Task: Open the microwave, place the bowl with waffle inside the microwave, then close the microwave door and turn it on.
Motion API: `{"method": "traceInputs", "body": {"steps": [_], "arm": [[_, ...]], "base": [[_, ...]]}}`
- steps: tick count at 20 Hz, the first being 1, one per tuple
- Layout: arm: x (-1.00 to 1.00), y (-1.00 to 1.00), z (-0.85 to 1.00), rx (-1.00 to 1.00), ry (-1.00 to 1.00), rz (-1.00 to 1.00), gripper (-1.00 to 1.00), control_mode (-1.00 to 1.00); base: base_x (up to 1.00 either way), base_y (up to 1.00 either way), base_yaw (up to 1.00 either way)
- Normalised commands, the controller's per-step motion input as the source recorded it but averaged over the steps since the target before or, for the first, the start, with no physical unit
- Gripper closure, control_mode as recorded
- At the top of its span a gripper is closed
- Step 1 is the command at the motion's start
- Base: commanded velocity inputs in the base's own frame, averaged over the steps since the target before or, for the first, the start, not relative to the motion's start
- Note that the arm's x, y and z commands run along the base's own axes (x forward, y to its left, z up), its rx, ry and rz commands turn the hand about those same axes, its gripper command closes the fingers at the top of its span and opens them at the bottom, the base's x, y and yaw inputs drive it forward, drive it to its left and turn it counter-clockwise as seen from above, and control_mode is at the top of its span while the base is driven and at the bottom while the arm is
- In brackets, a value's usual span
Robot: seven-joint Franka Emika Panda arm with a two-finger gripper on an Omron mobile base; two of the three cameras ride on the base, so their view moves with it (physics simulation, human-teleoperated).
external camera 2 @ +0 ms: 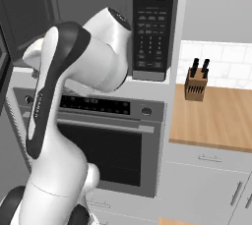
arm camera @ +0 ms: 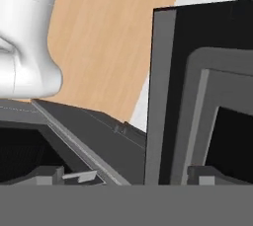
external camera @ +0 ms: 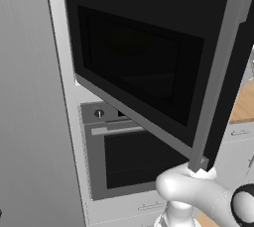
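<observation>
One microwave door (external camera: 144,67) swung well out from the microwave (external camera 2: 98,27), dark glass window facing the left base camera, long grey bar handle (external camera: 221,85) running down its right edge. Cavity exposed behind the arm in the right base view, keypad strip (external camera 2: 153,27) lit at the top on the microwave's right side. Seen edge-on from the hand camera too, door edge (arm camera: 160,96) standing tall with the dark inner frame to its right. Gripper jaws spread wide, pinching nothing; fingertips themselves hard to pick out. White arm (external camera 2: 64,121) bent up in front of the open cavity. Below, grey-framed oven (external camera 2: 113,145) with round knob (external camera: 99,114) and horizontal handle. Off to the right, wooden countertop (external camera 2: 216,118) carrying a knife block (external camera 2: 196,85) against white tile.
</observation>
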Motion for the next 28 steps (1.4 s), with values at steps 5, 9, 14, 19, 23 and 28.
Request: {"method": "traceInputs", "body": {"steps": [5,9,14,19,23,28], "arm": [[-1.0,0.0,0.0,0.05,-0.01,0.04,-1.0,-1.0],[-1.0,0.05,0.02,0.12,0.0,-0.22,-1.0,-1.0],[-1.0,0.16,0.0,0.12,0.0,-0.27,-1.0,-1.0],[-1.0,0.05,0.01,0.13,0.0,-0.18,-1.0,-1.0],[-1.0,0.0,0.05,0.12,0.0,-0.08,-1.0,-1.0],[-0.36,0.5,0.02,-0.04,0.01,0.04,-1.0,-1.0]], "base": [[0.0,0.0,0.0],[0.0,0.0,0.0],[0.0,0.0,0.0],[0.0,0.0,0.0],[0.0,0.0,0.0],[0.0,0.0,0.0]]}}
